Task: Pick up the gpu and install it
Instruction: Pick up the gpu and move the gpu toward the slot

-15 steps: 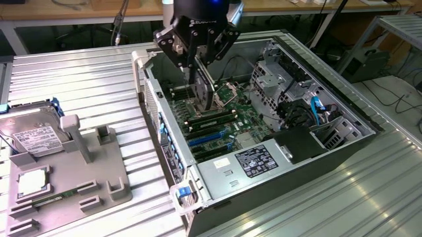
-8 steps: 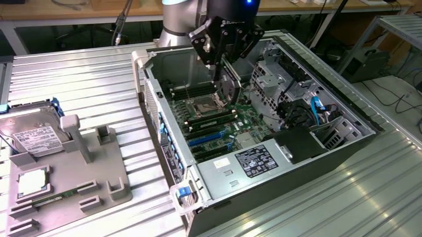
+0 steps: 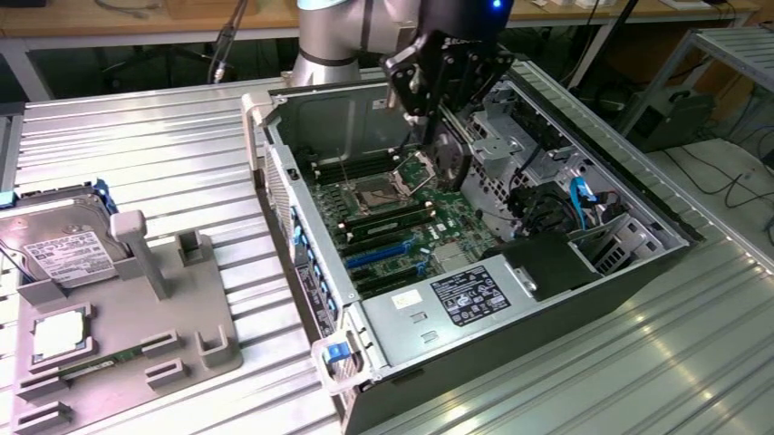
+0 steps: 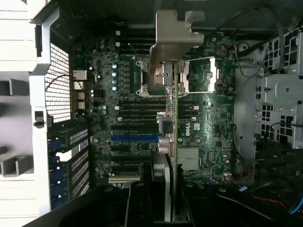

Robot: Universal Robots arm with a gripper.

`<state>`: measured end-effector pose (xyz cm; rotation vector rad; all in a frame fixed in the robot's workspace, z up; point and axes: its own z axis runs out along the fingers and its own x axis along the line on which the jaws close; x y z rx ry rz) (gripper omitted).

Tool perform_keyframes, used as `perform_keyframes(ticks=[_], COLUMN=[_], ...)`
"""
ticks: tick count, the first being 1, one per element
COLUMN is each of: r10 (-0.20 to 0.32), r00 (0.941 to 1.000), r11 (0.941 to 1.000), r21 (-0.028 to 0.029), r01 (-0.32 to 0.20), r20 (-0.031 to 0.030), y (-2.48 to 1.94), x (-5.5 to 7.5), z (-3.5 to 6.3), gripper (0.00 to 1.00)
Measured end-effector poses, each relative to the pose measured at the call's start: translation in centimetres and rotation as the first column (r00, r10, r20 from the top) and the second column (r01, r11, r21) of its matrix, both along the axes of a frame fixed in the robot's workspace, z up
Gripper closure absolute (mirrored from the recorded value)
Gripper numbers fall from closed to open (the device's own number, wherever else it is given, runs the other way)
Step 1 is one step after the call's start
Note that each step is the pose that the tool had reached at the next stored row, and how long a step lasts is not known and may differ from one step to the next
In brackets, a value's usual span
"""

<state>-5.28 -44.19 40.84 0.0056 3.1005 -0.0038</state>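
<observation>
Hand (image 3: 438, 86) clamped on the gpu (image 3: 450, 161), held on edge inside the open case (image 3: 281, 195) above the motherboard (image 4: 102, 101), near the processor socket (image 4: 204, 75). Its long axis is apparently crosswise to the blue slot (image 4: 135, 138).

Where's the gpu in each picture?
Exterior view: the gpu hangs from the tool above the open computer case.
Wrist view: the gpu stands edge-on over the motherboard, silver bracket leading.
Shared landmark: the blue slot on the motherboard.
</observation>
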Motion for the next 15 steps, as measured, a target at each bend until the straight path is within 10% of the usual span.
perform_keyframes(ticks=[15], r10=[0.0], r00=[1.0], r11=[1.0], r21=[0.0], r01=[0.0], r20=[0.0], y=[0.0], x=[3.2], z=[-0.12], gripper=[0.72])
